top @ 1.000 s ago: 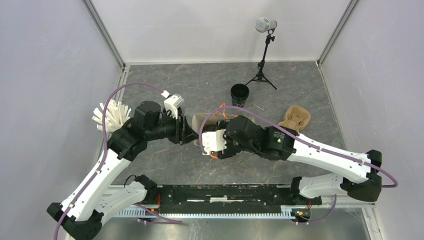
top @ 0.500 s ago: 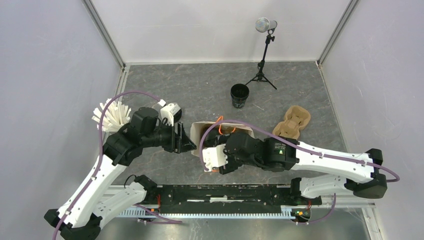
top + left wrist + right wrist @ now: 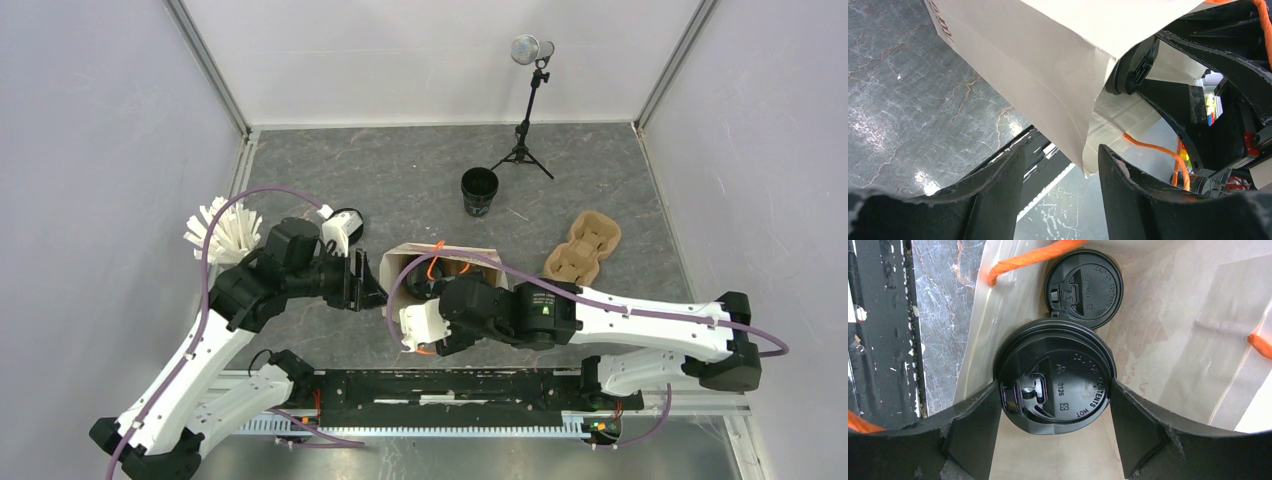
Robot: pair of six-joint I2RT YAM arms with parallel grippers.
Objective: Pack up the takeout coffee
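The right gripper (image 3: 1054, 395) is grasping a cup (image 3: 1055, 372) inside the bag (image 3: 1168, 315), beside another cup (image 3: 1084, 287). The left gripper (image 3: 1060, 152) is standing released around the bag's corner.

arms (image 3: 200, 352): 2 | links (image 3: 640, 312): white | joints (image 3: 290, 245): black | cables (image 3: 262, 190): purple | gripper fingers (image 3: 973, 435): black, chipped edges
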